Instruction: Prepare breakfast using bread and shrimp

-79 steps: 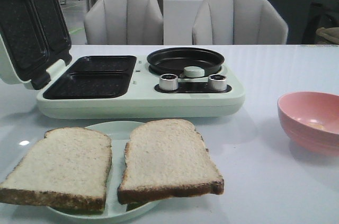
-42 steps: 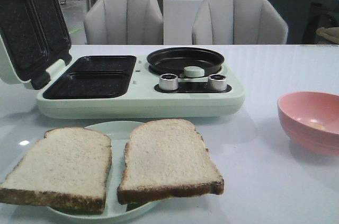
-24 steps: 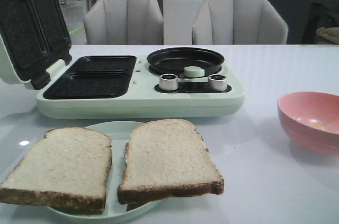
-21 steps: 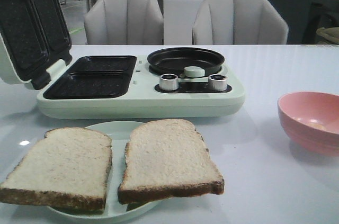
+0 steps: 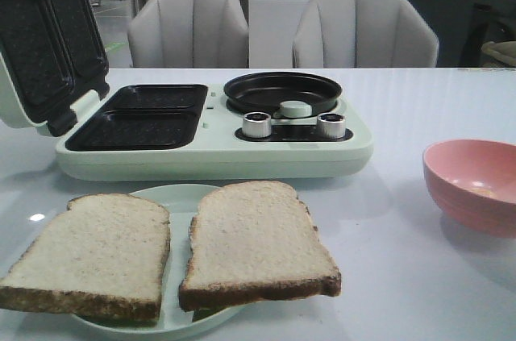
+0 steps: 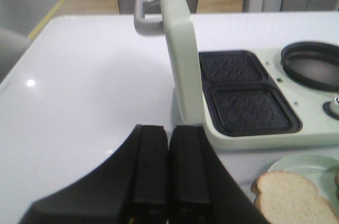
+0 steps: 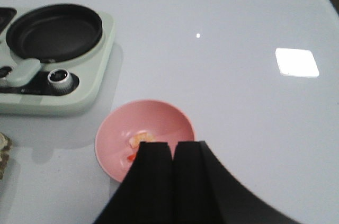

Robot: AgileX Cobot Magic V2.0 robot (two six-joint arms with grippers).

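Observation:
Two slices of bread [image 5: 89, 256] [image 5: 254, 243] lie side by side on a pale green plate [image 5: 181, 196] at the table's front. One slice's corner [image 6: 288, 197] shows in the left wrist view. A small orange-pink shrimp [image 7: 140, 139] lies in the pink bowl [image 7: 122, 128], partly hidden behind my right gripper [image 7: 172, 147], which hangs above the bowl, shut and empty. My left gripper [image 6: 169, 131] is shut and empty too, over bare table left of the plate. Neither gripper shows in the front view.
A pale green breakfast maker [image 5: 210, 147] stands behind the plate, its sandwich lid [image 5: 44, 35] open upright, two dark grill wells [image 5: 141, 115] and a round black pan [image 5: 282, 91] exposed, with two knobs. The pink bowl [image 5: 476, 184] sits at the right. Two chairs stand behind the table.

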